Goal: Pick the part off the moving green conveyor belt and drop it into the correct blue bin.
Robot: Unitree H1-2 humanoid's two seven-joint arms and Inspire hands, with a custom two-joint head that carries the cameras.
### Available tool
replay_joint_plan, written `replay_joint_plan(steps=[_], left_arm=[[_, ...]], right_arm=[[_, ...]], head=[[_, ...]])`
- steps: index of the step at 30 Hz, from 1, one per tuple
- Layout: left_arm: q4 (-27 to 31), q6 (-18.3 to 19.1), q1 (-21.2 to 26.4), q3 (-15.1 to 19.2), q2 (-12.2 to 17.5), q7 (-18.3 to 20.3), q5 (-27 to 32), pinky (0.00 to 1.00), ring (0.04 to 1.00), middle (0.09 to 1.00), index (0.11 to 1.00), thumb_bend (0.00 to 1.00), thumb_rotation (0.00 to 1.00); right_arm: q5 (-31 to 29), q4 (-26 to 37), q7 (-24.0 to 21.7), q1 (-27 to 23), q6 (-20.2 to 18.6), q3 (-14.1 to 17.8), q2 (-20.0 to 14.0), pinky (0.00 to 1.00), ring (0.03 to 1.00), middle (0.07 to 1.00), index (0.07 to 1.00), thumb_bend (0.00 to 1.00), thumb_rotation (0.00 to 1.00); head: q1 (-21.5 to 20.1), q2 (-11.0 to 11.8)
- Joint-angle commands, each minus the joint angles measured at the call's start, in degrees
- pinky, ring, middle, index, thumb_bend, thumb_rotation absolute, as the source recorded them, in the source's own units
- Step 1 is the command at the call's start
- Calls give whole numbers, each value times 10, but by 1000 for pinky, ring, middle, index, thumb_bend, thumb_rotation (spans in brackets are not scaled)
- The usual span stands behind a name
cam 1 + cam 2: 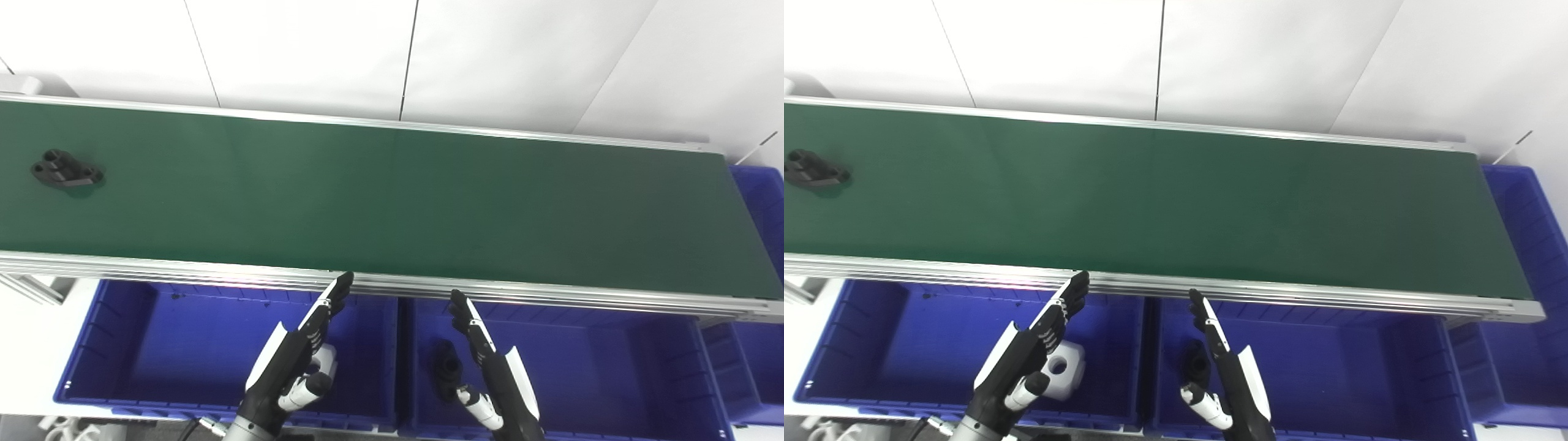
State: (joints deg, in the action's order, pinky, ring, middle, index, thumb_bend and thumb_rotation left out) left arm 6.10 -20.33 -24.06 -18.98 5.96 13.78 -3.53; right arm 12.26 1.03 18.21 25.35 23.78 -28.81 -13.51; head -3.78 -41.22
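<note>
A black part (66, 171) with round holes lies on the green conveyor belt (392, 202) at its far left. My left hand (297, 361) is open, fingers stretched, above the left blue bin (122, 343) and just short of the belt's near rail. My right hand (490, 367) is open too, held over the middle blue bin (612, 367). Both hands hold nothing. A black part (448, 369) lies in the middle bin beside my right hand. A white part (1062, 362) rests in the left bin, partly hidden behind my left hand.
A third blue bin (762, 202) stands at the belt's right end. The belt's aluminium rail (551, 294) runs between the hands and the belt. A white wall rises behind the belt.
</note>
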Motion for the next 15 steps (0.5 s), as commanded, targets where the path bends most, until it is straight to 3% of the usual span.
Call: replay_joint_plan(steps=[1, 15], left_arm=[[8, -20, 0, -1, -5, -4, 6, 984, 1000, 1000, 1000, 929, 940], [5, -23, 1, -2, -5, -2, 6, 989, 1000, 1000, 1000, 925, 934]], right_arm=[[-3, 13, -7, 5, 31, 4, 4, 930, 956, 975, 987, 916, 1000], [-5, 12, -26, 7, 31, 16, 11, 932, 954, 977, 985, 921, 1000]], head=[[0, -1], [1, 1]])
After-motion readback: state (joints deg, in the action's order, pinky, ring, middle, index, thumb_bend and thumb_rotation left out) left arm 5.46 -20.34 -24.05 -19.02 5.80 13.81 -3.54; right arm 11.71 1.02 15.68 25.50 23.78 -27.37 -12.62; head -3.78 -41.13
